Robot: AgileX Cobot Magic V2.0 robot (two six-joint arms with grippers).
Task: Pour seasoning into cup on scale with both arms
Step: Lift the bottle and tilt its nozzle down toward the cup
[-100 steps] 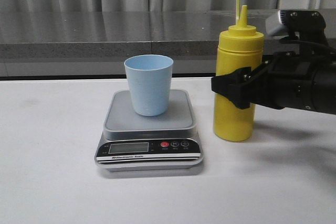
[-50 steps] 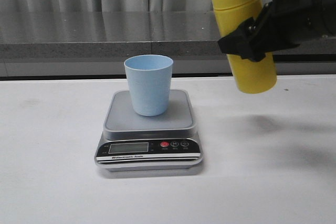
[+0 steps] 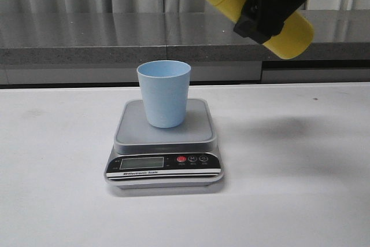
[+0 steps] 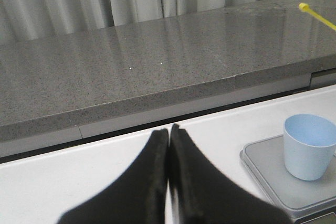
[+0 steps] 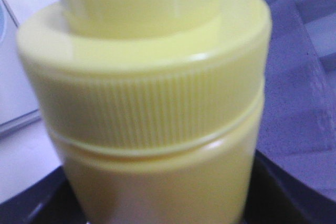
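Front view, counted out: one scale (image 3: pixel 164 143), one cup (image 3: pixel 164 93), one seasoning bottle (image 3: pixel 292 30), all over one white bench (image 3: pixel 289 201).

With the scale as landmark: it is flat and silver-grey, with a square platform, a black front panel, a pale display, one red button and two dark ones. On its platform the cup stands upright, a smooth pale blue tumbler, tapered toward its base, no handle.

High above the scale and to its right, well clear of the bench, the seasoning bottle hangs tilted, its top toward the scale's side and cut off by the picture edge. It is glossy yellow plastic, cylindrical. My right fingers (image 3: pixel 272 10) are clamped around its middle. Seen from the right wrist, its collar is ribbed beneath a smooth shoulder.

From the left wrist, my left fingers (image 4: pixel 168 145) are pressed together, black and tapered, holding nothing, well away from the scale. Behind the scale runs a speckled grey stone ledge (image 3: pixel 87 39).
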